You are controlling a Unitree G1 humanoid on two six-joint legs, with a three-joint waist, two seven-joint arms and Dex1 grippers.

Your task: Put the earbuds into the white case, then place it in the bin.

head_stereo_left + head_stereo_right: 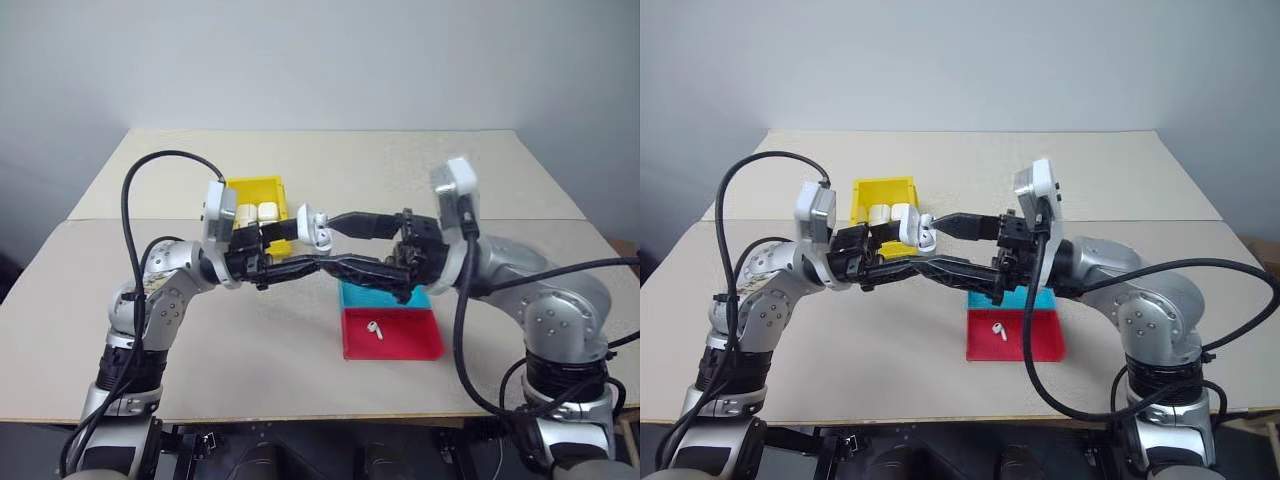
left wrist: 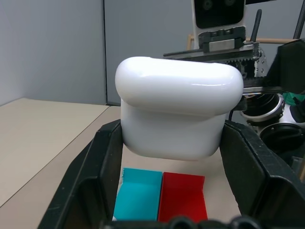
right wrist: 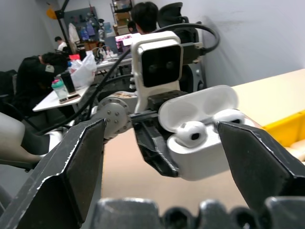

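While jaws flank it, white case hides table.

Left hand clamped on the case, right hand facing it, fingers spread wide

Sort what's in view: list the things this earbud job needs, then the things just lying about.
Job: white case, lid open, in the left tool; earbud seated in it; second earbud on the red tray half; yellow bin; right tool.

Lying about: red-and-teal tray; two pale items in the bin.
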